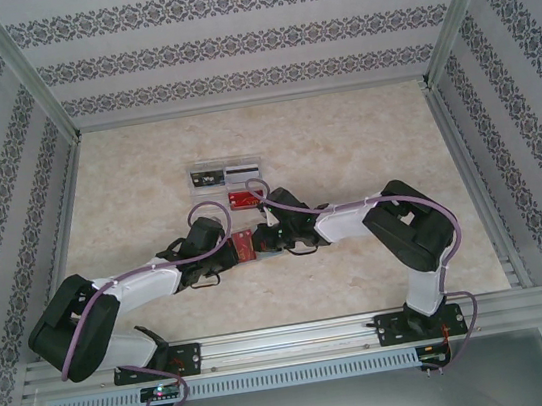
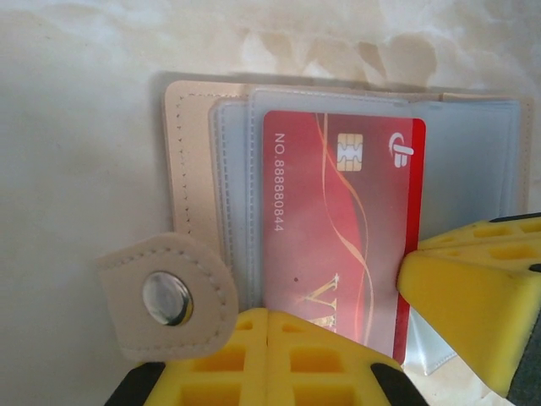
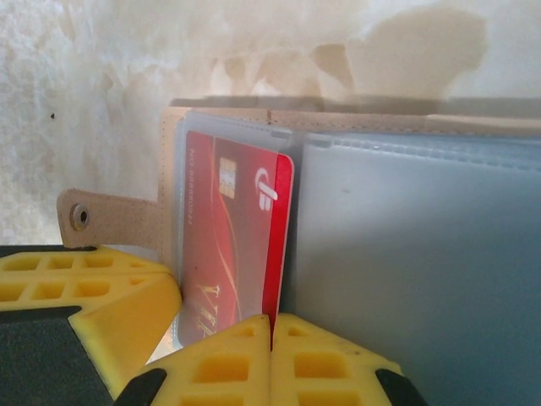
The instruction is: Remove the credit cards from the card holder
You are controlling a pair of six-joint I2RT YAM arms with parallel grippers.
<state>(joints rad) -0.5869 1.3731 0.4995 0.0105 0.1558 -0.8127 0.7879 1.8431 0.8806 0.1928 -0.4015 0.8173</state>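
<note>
Card holder (image 2: 190,152), tan, lying open on the table (image 2: 76,127) between both arms, with a red credit card (image 2: 338,245) in its clear sleeves (image 3: 406,254).
The left gripper (image 2: 267,338) has its fingers pressed together on the holder's near edge, beside the snap tab (image 2: 165,296), apparently to anchor the holder. The right gripper (image 3: 271,347) is likewise pressed together, at the card's lower corner on the holder's near edge, seemingly pinching it to draw it free. The card is not yet out. A clear tray (image 1: 225,174) lies beyond the holder.
</note>
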